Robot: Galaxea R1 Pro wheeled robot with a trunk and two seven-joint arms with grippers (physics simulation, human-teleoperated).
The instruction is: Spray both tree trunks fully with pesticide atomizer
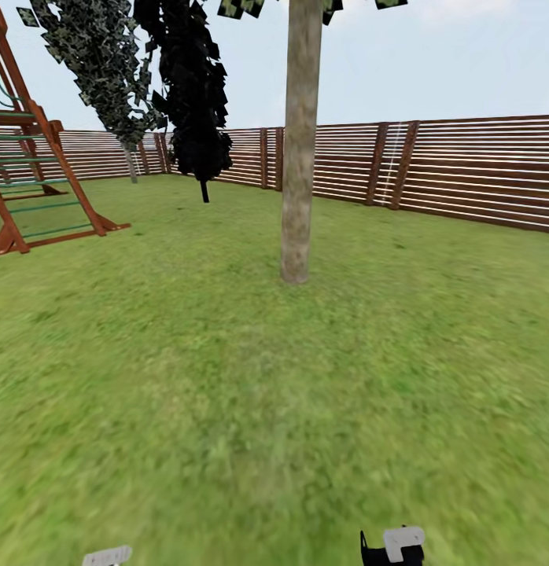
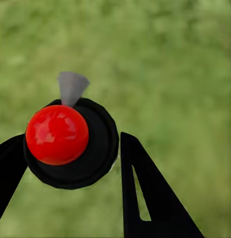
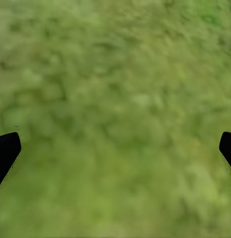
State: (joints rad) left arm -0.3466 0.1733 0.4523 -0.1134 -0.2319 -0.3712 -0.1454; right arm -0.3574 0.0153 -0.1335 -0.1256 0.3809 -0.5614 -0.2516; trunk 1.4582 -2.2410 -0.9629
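Lawn (image 1: 227, 377) runs to the slat fence (image 1: 463, 169); a swing frame (image 1: 38, 173) stands at left. One trunk (image 1: 298, 149) rises straight ahead, a black-leaved tree (image 1: 196, 102) behind it. The left gripper (image 2: 70, 163) is clenched around the atomizer (image 2: 70, 144), red cap and grey nozzle up. The right gripper (image 3: 115, 148) is spread wide over grass

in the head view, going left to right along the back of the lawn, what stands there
wooden climbing frame → grey-green leafed tree → black-leaved tree → thick grey-brown tree trunk → slatted wooden fence on the right
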